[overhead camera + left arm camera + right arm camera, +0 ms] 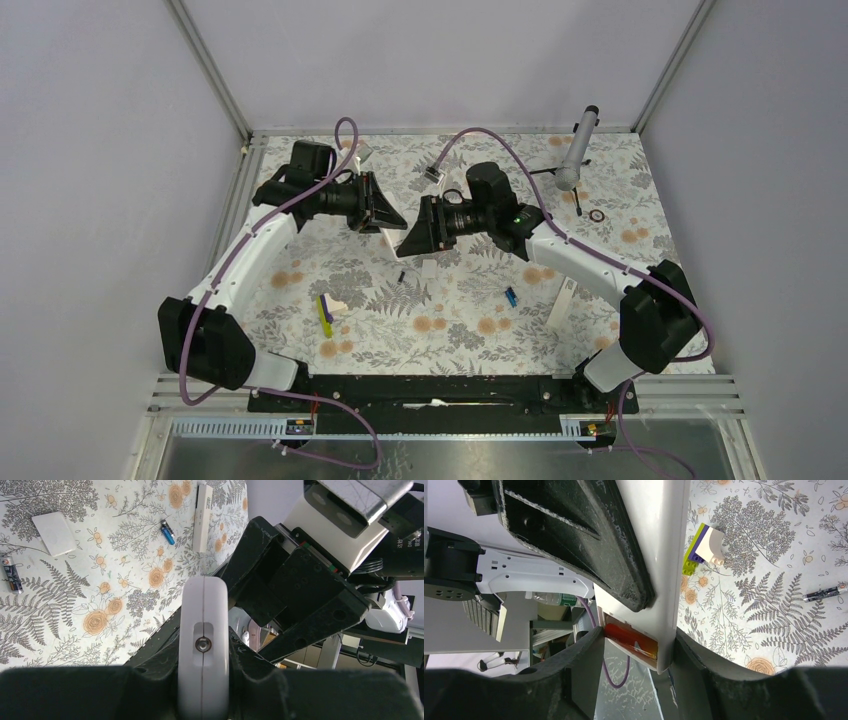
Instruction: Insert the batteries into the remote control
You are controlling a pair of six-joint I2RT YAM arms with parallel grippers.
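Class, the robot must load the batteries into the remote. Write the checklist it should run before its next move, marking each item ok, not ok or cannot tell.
1. Light-grey rectangular remote control held firmly: ok, the left gripper clamps it above the table.
2. Red-and-black cylinder battery free to pick: ok, it lies alone on the flower-patterned table.
3. Blue cylinder battery free to pick: ok, it lies apart from other things.
4. A gripper free to fetch a battery: ok, the right gripper holds nothing yet.
5. Battery compartment open and reachable: cannot tell, the fingers hide it.
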